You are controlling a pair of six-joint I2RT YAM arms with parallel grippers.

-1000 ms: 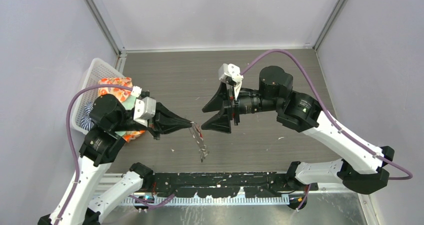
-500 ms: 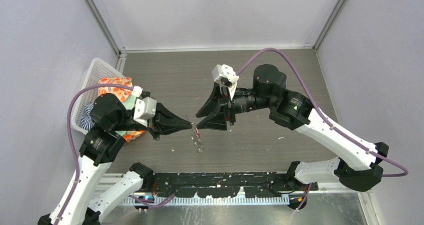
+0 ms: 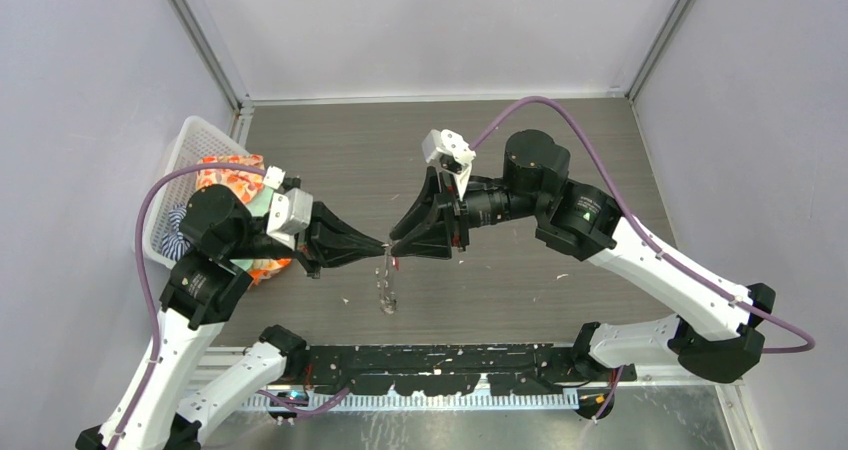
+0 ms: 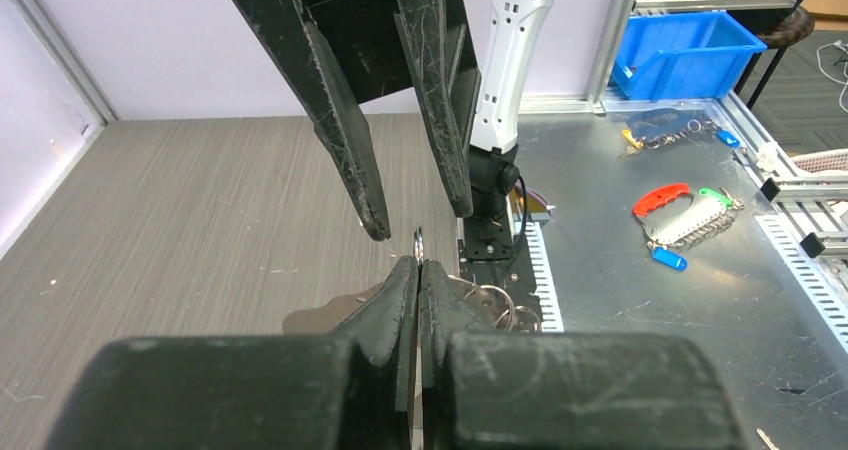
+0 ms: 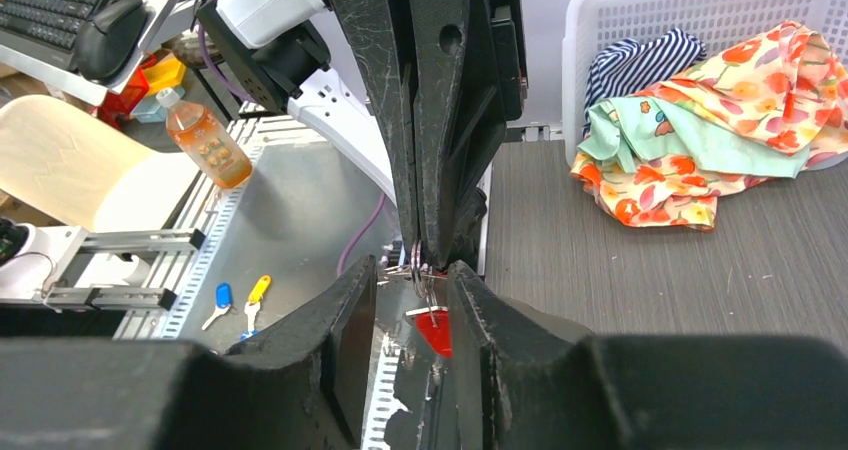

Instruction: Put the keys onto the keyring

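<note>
the left claw [image 4: 418,262] is pinched tight on the thin wire of the keyring [image 3: 385,288], holding it in the air over the middle of the worktop [image 3: 520,140], a little toward the near edge. the loop hangs straight down from the pinch. the right claw [image 5: 413,266] meets it tip to tip, part open and gripping nothing i can see. the red key [image 5: 432,330] dangles in the gap between its fingers, just under the wire, so the right arm is the one placed to take it. whether it's threaded, i can't tell. room is tight at the tips. the basket [image 3: 190,145] by the left edge is well apart.
</note>
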